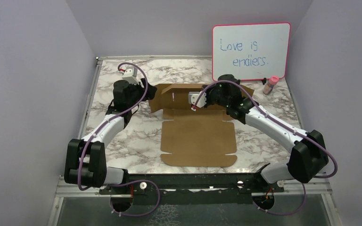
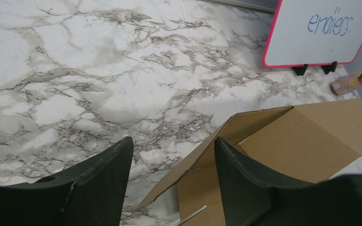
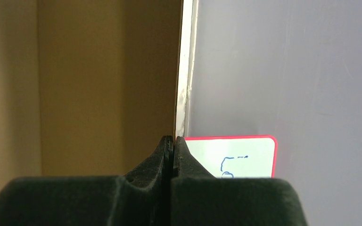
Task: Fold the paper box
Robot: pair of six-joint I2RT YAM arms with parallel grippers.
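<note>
The paper box (image 1: pixel 198 139) is brown cardboard lying on the marble table; its wide lid panel lies flat toward the near edge. Its far part (image 1: pixel 176 96) has walls and flaps partly raised. My left gripper (image 2: pixel 173 141) is open at the box's left end (image 1: pixel 146 94). One finger (image 2: pixel 245 179) is over the cardboard and the other (image 2: pixel 99 183) over bare marble, with the slanting flap edge (image 2: pixel 207 141) between them. My right gripper (image 3: pixel 173 138) is shut, its tips at the edge of an upright cardboard wall (image 3: pixel 181 70), above the box's back part (image 1: pixel 205 92).
A pink-framed whiteboard (image 1: pixel 250 51) with blue writing stands at the back right, with a small pink-capped bottle (image 1: pixel 271 84) beside it. Grey walls close in the table on the left, back and right. Marble (image 2: pixel 99 84) lies bare left of the box.
</note>
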